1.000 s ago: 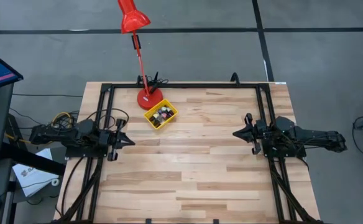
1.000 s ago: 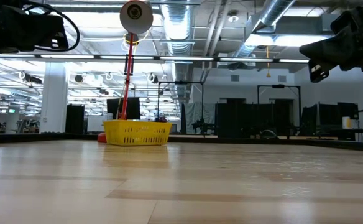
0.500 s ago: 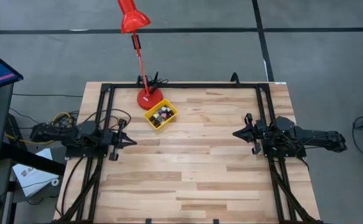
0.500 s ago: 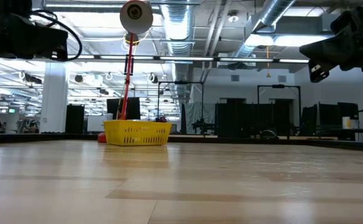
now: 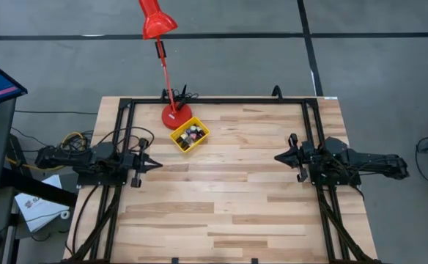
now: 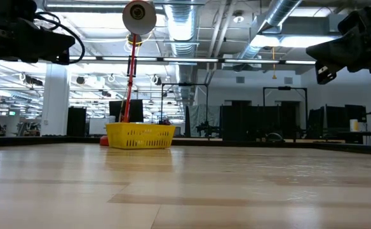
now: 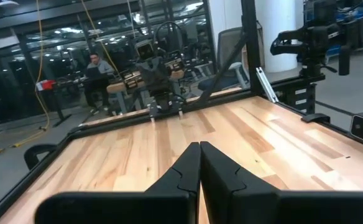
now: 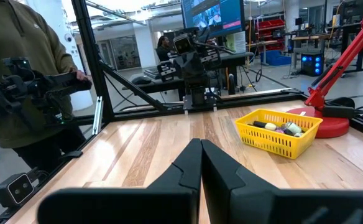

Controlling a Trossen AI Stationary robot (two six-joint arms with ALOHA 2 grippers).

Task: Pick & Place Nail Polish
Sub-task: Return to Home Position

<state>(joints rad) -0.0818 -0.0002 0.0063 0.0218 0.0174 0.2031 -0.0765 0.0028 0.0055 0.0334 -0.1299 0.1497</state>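
Right, my left gripper [image 5: 156,164] hangs above the desk [image 5: 236,198] toward its left edge, with its fingers pressed together on nothing. The nail polish [image 5: 192,133] lies heaped in the yellow basket [image 5: 176,143] near the far edge, left of middle, just beside the red lamp's [image 5: 176,116] base. The right gripper [image 5: 277,157] hangs toward the right edge, likewise closed and empty, well apart from the basket.

I'd judge these bottles light, rigid and slick. They're probably glass, so breakable if dropped. The safest hold looks like a gentle pinch across the dark cap, or the body just under it, with the bottle upright.

From above the bottles blur into one heap, so I can't count them or tell which lean on which. From desk level the basket's wall hides them almost entirely. The left wrist camera doesn't show the basket at all.
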